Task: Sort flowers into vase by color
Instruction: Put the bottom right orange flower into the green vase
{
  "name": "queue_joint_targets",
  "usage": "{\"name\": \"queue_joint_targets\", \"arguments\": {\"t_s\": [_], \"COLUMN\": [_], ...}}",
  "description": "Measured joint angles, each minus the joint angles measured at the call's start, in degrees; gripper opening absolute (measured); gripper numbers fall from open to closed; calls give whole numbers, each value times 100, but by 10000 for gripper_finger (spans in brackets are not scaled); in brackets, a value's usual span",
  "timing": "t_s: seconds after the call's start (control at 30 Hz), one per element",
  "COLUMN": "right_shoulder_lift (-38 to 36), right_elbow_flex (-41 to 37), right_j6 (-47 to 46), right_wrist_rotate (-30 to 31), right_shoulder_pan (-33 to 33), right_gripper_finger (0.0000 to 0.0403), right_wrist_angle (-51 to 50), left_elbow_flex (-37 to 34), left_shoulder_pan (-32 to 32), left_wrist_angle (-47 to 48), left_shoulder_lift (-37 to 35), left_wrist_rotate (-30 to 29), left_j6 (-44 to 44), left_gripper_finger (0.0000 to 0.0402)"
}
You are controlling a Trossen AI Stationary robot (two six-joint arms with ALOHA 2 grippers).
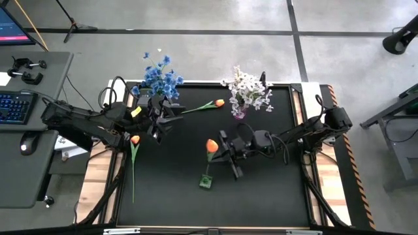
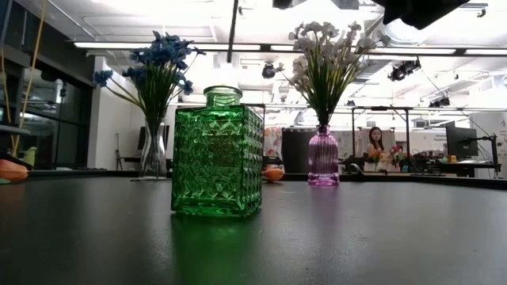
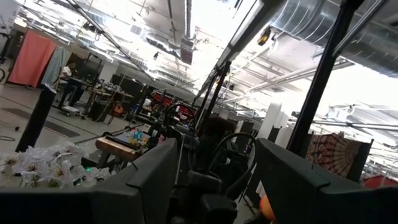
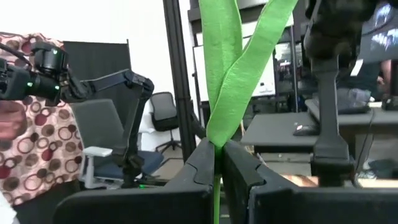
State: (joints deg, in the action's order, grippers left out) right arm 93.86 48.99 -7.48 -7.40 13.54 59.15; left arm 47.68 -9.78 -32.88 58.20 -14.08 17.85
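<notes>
A: Flowers are spread over the black table [image 1: 274, 196]. Nearest the front, a green glass bottle [image 2: 217, 154] is seen standing upright, empty.

B: And just behind it?

A: An orange tulip [image 1: 211, 146] is held above the bottle by the right gripper [image 1: 225, 153]; its fingers [image 4: 202, 163] are clamped tight on the green stem, with the leaves [image 4: 233, 56] shown rising between them.

B: The left side?

A: The left gripper [image 1: 162, 124] is found near the blue flowers' vase, its fingers [image 3: 152, 177] spread wide with nothing between them. A second tulip [image 1: 134, 140] is laid at the table's left edge, its stem pointing toward the front.

B: Farther back?

A: A third tulip [image 1: 218, 103] is laid flat between the two rear vases. Blue flowers [image 1: 157, 78] are stood in a clear vase [image 2: 153, 150] at the back left, and white flowers [image 1: 247, 88] in a purple vase [image 2: 322, 157] at the back right.
</notes>
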Motion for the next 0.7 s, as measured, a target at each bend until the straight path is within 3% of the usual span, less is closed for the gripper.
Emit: {"name": "queue_joint_targets", "arguments": {"t_s": [0.7], "right_shoulder_lift": [484], "right_elbow_flex": [0], "right_j6": [101], "right_wrist_rotate": [32], "right_shoulder_pan": [149], "right_gripper_finger": [0], "right_wrist_angle": [477], "left_elbow_flex": [-2], "left_shoulder_pan": [2], "left_wrist_angle": [4], "left_shoulder_lift": [2], "left_wrist_rotate": [-1], "left_j6": [103], "left_gripper_finger": [207]}}
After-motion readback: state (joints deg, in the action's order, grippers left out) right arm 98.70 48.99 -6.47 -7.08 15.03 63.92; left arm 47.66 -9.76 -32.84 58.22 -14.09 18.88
